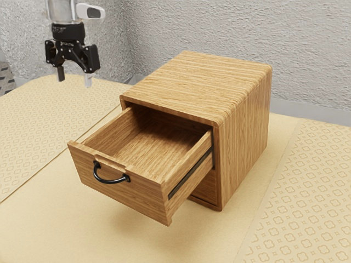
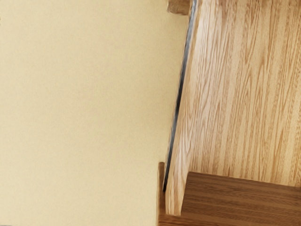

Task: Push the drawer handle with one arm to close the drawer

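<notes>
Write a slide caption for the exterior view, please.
Open gripper clear of a wooden cabinet with its drawer pulled out.

Bright, diffuse lt; soft shdw below drawer point(image 1: 140, 196).

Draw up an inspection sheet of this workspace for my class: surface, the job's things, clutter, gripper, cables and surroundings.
Surface: tan table, with plain and patterned areas.
Drawer: wooden drawer pulled well out of its cabinet; not closed.
Handle: black, curved handle fixed on the drawer's front.
Slide: dark rail along the drawer's side.
Clutter: nothing seen.
Gripper: black gripper raised above the table, on the exterior view's left of the cabinet, its fingers apart with nothing between them; not touching the handle.
Cables: nothing seen.
Surroundings: rough, pale grey wall behind the cabinet.
</notes>
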